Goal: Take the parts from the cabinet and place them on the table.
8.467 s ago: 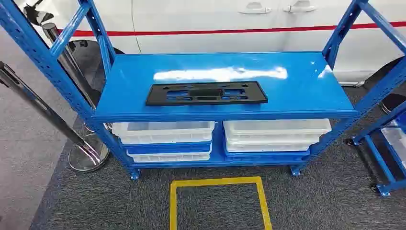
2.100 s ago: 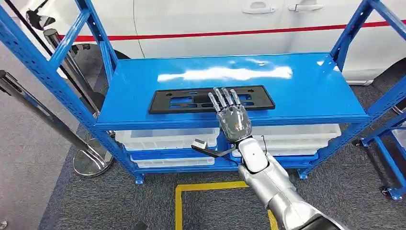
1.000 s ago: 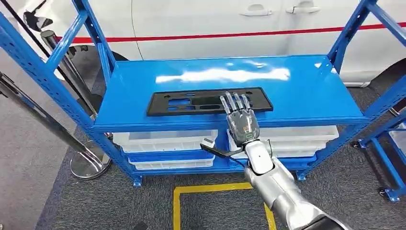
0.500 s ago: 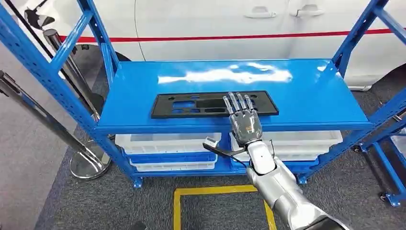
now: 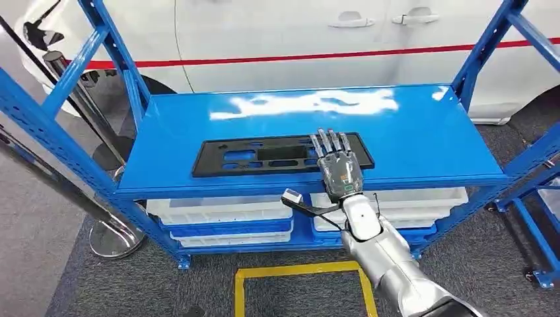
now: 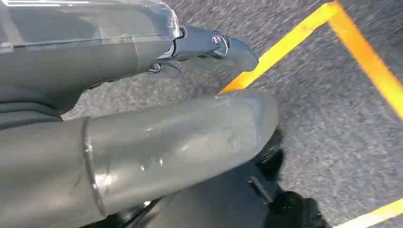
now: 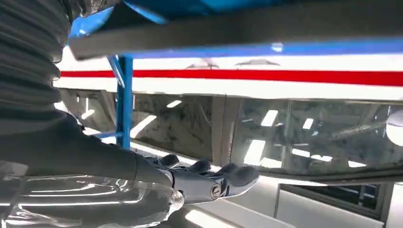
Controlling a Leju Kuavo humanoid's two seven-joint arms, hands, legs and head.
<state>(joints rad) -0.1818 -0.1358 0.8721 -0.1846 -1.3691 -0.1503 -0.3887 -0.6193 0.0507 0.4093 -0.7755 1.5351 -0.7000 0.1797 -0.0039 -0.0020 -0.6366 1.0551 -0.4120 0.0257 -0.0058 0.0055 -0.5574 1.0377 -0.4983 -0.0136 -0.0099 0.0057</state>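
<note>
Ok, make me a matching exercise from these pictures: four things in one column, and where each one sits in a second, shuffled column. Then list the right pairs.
Things:
1. flat black plastic panel with cut-outs
2. white plastic bins
3. yellow tape outline
4. robot's right hand

Places:
A. on the grey carpet in front of the rack
B. over the panel's right end
C. lying on the blue metal shelf
D. stacked under the blue shelf

Pairs: 1-C, 2-D, 3-A, 4-B

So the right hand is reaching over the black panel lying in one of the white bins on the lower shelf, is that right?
Not quite: the black panel lies on the blue top shelf, not in a white bin. The head view shows it, with the right hand reaching over the panel's right part.
</note>
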